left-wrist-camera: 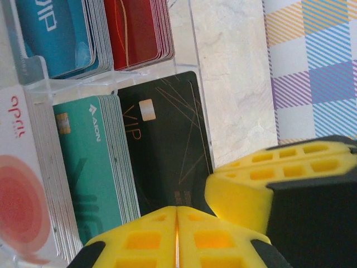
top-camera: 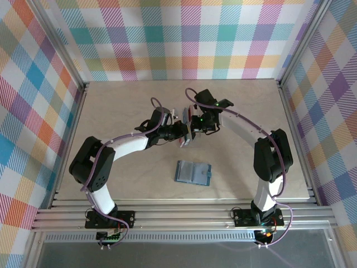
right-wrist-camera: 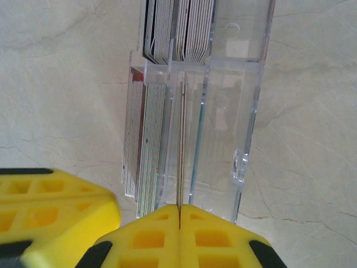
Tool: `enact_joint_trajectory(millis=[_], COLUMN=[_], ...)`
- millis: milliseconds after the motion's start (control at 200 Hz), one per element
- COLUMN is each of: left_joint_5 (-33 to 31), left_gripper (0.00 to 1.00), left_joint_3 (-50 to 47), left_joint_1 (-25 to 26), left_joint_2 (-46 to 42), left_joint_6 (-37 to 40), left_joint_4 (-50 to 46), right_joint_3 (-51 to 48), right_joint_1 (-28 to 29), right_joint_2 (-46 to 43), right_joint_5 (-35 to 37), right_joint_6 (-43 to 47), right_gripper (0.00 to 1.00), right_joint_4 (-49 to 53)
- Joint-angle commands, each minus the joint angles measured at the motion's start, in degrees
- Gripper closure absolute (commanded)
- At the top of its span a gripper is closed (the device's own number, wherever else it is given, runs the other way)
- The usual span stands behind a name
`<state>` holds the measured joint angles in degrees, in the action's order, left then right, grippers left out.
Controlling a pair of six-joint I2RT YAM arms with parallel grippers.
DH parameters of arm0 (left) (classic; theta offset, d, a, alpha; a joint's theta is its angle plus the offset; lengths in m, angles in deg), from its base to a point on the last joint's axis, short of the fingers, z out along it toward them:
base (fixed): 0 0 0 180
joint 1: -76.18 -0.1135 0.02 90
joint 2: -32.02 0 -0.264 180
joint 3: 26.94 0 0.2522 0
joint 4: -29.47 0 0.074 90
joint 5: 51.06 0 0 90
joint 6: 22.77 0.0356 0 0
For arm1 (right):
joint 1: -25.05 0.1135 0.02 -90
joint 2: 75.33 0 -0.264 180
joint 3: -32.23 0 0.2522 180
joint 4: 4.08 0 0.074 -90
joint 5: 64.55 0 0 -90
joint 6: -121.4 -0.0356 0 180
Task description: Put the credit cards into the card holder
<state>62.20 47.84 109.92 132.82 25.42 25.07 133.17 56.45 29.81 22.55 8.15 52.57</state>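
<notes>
1. The card holder (top-camera: pixel 193 172) lies flat on the bench (top-camera: pixel 122 106), near the front and well apart from both arms.
2. The credit cards (left-wrist-camera: pixel 83 167) stand in stacks in a clear rack (right-wrist-camera: pixel 228 111) mid-bench.
3. The right gripper (right-wrist-camera: pixel 179 220) is pinched tight on a black card (left-wrist-camera: pixel 162 145), held edge-on in the rack.
4. The left gripper (left-wrist-camera: pixel 177 234) is closed beside that card; I cannot tell if it touches.

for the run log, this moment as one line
left hand shut by black vip card | right hand shut on edge-on card in clear rack | card holder on table
</notes>
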Motion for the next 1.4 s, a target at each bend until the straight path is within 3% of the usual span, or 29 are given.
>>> enact_joint_trajectory(millis=[0,260,695,1115,1395], left_joint_5=[2.78,5.97,5.96,4.59,3.80], left_gripper=[0.91,0.91,0.91,0.91,0.91], left_joint_3=[1.63,2.52,4.17,2.96,3.41], left_joint_1=[0.37,0.54,1.12,1.51,1.77], left_joint_2=[2.47,5.91,8.99,11.00,11.88], left_joint_6=[-1.55,-3.29,-3.45,-2.64,-2.13], left_joint_4=[2.73,7.26,7.16,7.01,6.10], right_joint_3=[-0.86,-0.96,-0.91,-1.47,-2.32], right_joint_1=[-0.86,-1.38,-1.69,-2.13,-2.40], right_joint_2=[-2.77,-2.84,-2.90,-3.60,-4.74], right_joint_5=[-1.32,-2.00,-2.83,-7.84,-9.84], right_joint_6=[-0.31,-0.32,-0.28,-0.52,-0.74], right_gripper=[1.00,1.00,1.00,0.87,0.93], right_joint_4=[0.90,0.87,0.75,-0.92,-2.20])
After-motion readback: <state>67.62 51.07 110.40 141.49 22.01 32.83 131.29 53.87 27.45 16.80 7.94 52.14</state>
